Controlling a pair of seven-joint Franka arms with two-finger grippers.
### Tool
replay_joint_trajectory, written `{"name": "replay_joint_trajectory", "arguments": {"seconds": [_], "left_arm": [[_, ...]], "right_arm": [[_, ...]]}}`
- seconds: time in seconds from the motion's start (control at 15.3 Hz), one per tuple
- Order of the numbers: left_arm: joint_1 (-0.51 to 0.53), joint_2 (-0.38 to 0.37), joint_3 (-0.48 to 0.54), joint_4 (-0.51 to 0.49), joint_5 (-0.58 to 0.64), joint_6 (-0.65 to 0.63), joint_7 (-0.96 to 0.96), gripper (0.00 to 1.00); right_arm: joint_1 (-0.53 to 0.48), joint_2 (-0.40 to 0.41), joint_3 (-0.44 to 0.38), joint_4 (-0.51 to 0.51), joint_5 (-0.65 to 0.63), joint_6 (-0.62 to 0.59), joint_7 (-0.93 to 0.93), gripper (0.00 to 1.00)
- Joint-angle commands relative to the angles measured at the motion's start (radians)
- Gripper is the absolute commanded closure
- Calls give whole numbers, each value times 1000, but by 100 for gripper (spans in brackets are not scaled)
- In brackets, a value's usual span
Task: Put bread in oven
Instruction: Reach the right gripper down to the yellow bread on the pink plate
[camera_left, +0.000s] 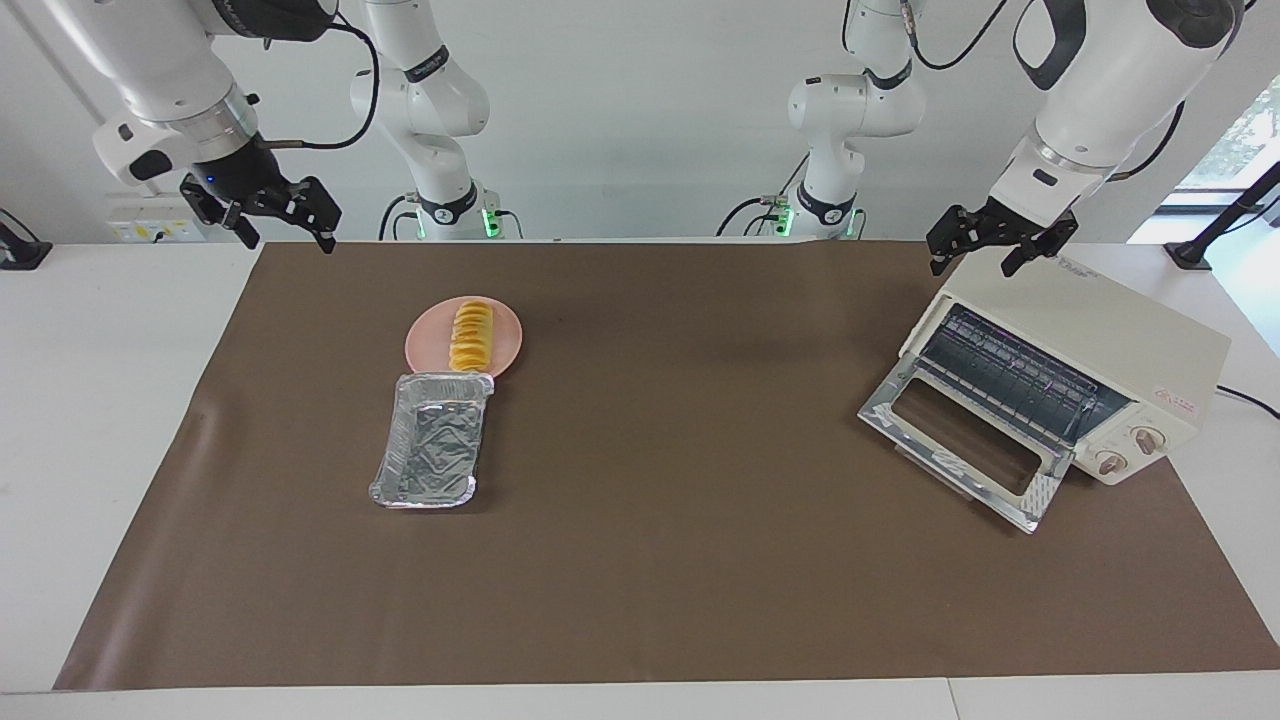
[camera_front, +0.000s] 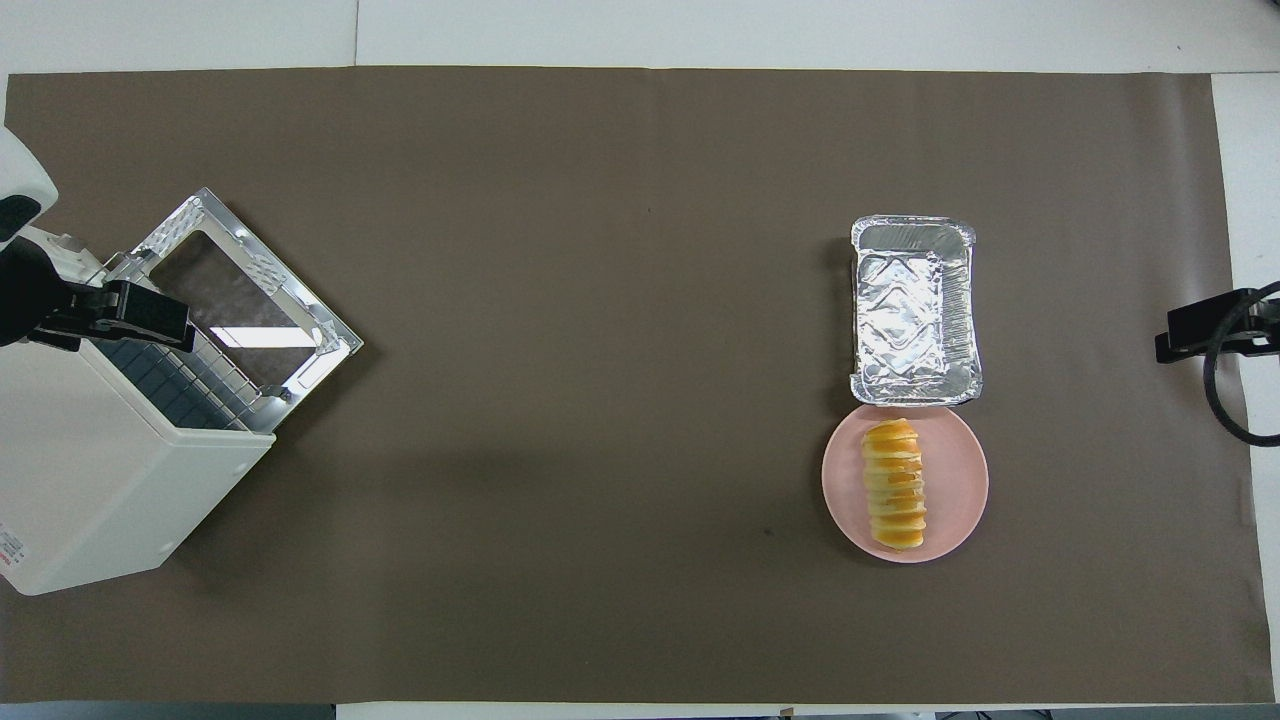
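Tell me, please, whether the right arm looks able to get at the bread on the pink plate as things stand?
Probably yes. The bread lies uncovered on the pink plate toward the right arm's end. The right tool hangs open above the table's edge, nothing between. The foil tray sits farther out.

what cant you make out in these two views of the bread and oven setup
- Oven interior: past the wire rack it is dark in the facing view; in the overhead view the oven's top and the left hand cover it.
- Oven knobs: markings too small in the facing view; out of sight from overhead.
- Underside of the bread: hidden by the pink plate in both views.
- Right hand: cut off by the overhead view's edge.
- Foil tray: only crinkled foil shows.
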Motion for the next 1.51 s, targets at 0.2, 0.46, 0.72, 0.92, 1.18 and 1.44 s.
{"name": "replay_joint_trajectory", "arguments": {"seconds": [0.2, 0.46, 0.72, 0.92, 1.18, 1.44], "left_arm": [[4, -19, 1, -13, -14, 12, -7, 0], [4, -19, 1, -13, -14, 12, -7, 0], [4, -17, 1, -13, -14, 12, -7, 0], [4, -19, 1, -13, -14, 12, -7, 0], [4, -19, 1, -13, -14, 12, -7, 0], [4, -17, 1, -13, -14, 12, -7, 0]], "right_arm": [[-8, -28, 13, -48, -17, 1, 13, 0], [38, -111, 21, -226, 1, 89, 108, 0], [141, -141, 21, -420, 26, 262, 218, 0], [161, -131, 23, -532, 65, 367, 251, 0], [215, -109, 23, -704, 99, 559, 251, 0], [239, -108, 23, -798, 102, 661, 254, 0]]}}
